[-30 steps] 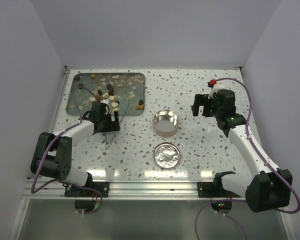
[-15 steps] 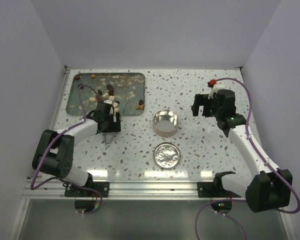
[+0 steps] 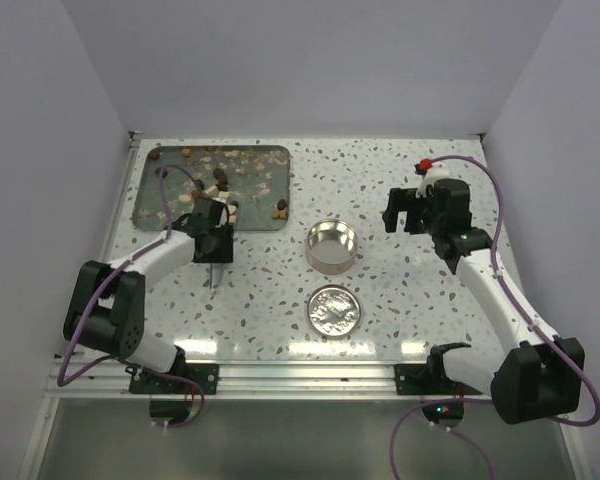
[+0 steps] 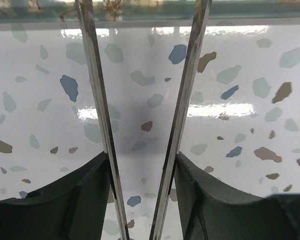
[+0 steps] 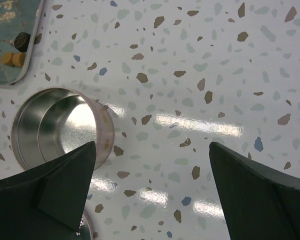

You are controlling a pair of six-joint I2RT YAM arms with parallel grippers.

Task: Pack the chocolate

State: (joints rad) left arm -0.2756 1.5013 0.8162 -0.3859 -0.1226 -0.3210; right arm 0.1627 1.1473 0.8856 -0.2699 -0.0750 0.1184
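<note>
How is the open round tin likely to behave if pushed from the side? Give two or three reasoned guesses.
The tin looks empty and thin-walled, so probably light. It is wider than tall, so it would likely slide on the glossy table rather than tip. Its shiny wall may be slippery to grasp.

The left arm (image 3: 150,262) is reaching from its 7 o'clock base toward 1 o'clock, the left gripper (image 4: 142,30) angling down with its fingers holding a pair of thin metal tongs, parted and empty. The right arm (image 3: 490,285) is stretching from 5 o'clock toward 11 o'clock, the right gripper (image 5: 152,190) hovering with its fingers spread wide, empty.
</note>
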